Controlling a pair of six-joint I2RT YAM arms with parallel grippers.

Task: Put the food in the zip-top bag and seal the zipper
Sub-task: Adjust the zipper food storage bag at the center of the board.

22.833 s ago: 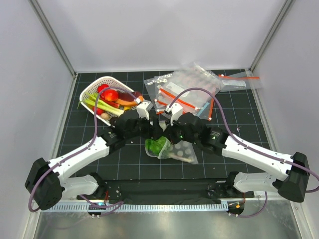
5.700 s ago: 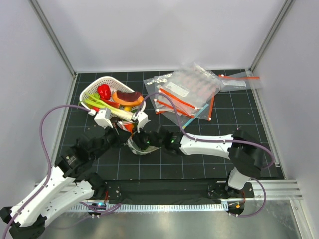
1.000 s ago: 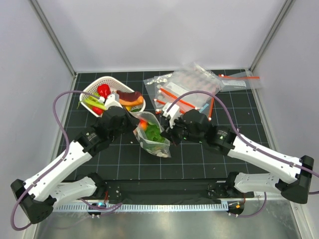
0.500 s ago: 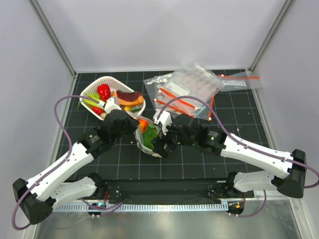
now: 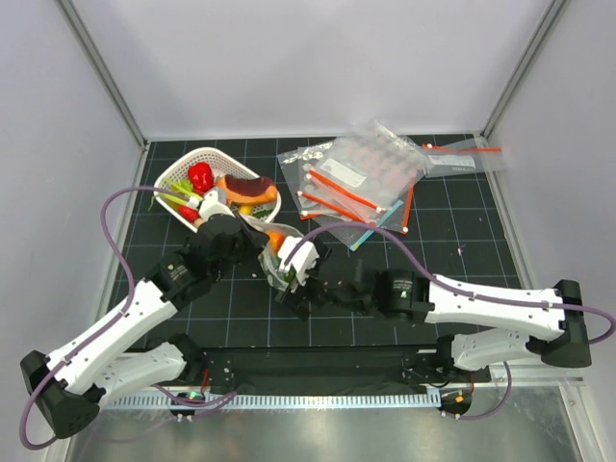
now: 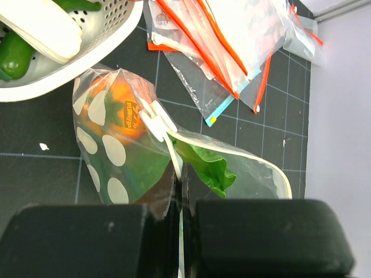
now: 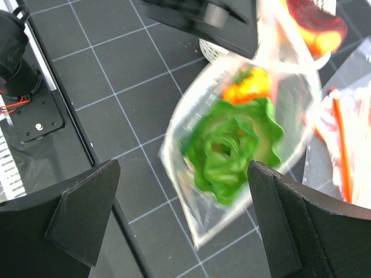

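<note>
Since half a second ago my right gripper [image 7: 182, 168] has slid left and nearer, and its fingers are spread wide at the near end of the zip-top bag [image 6: 110, 150]. My left gripper [image 6: 181, 194] is clenched on the bag's edge by the zipper [image 6: 258, 156], whose pale rim gapes rightward. The bag sits between both grippers, long axis far to near, with the orange-red piece [image 7: 249, 87] at the far end and the lettuce [image 7: 232, 147] nearer. The basket [image 5: 178, 173] lies just beyond, far left. The plain bags [image 5: 361, 173] lie far right, apart. Bare mat [image 5: 462, 241] shows to the right.
</note>
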